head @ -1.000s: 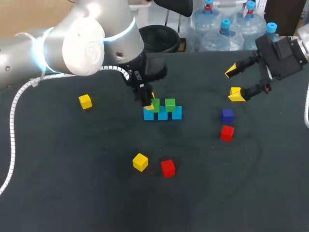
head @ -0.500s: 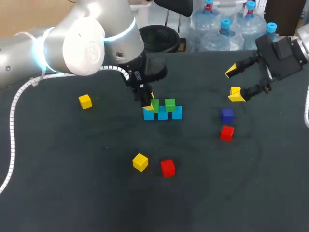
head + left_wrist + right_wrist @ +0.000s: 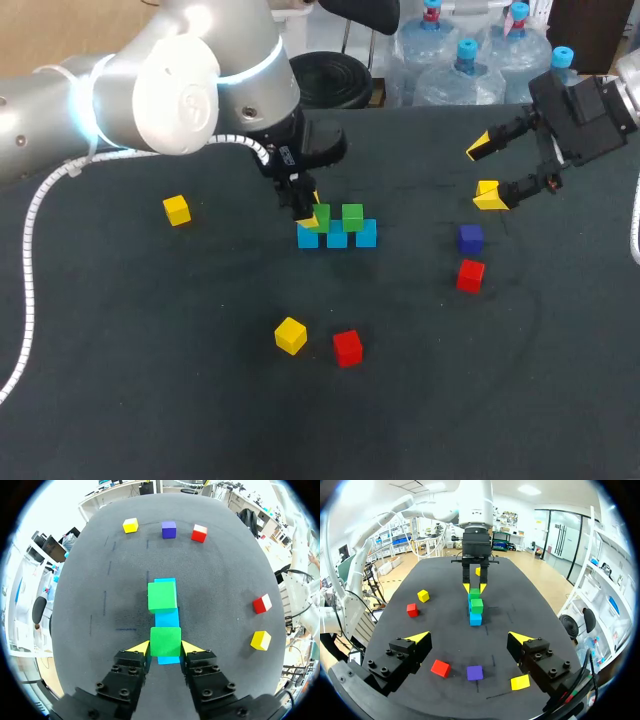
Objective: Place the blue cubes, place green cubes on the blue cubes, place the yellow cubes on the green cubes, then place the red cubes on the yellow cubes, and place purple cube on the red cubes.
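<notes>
Three blue cubes [image 3: 337, 238] lie in a row mid-table. One green cube [image 3: 352, 215] rests on top of them. My left gripper [image 3: 311, 215] is shut on a second green cube [image 3: 165, 641], which sits on the near end of the blue row [image 3: 165, 617], beside the first green cube [image 3: 162, 596]. My right gripper [image 3: 485, 175] hangs open at the back right, above a yellow cube [image 3: 487, 188]. In the right wrist view the right gripper [image 3: 469, 637] has nothing between its fingers, and the stack [image 3: 475, 605] lies ahead of it.
A purple cube [image 3: 471, 238] and a red cube [image 3: 470, 275] lie near the right gripper. A yellow cube [image 3: 291, 335] and a red cube [image 3: 347, 348] lie in front of the stack. Another yellow cube [image 3: 177, 210] sits at the left.
</notes>
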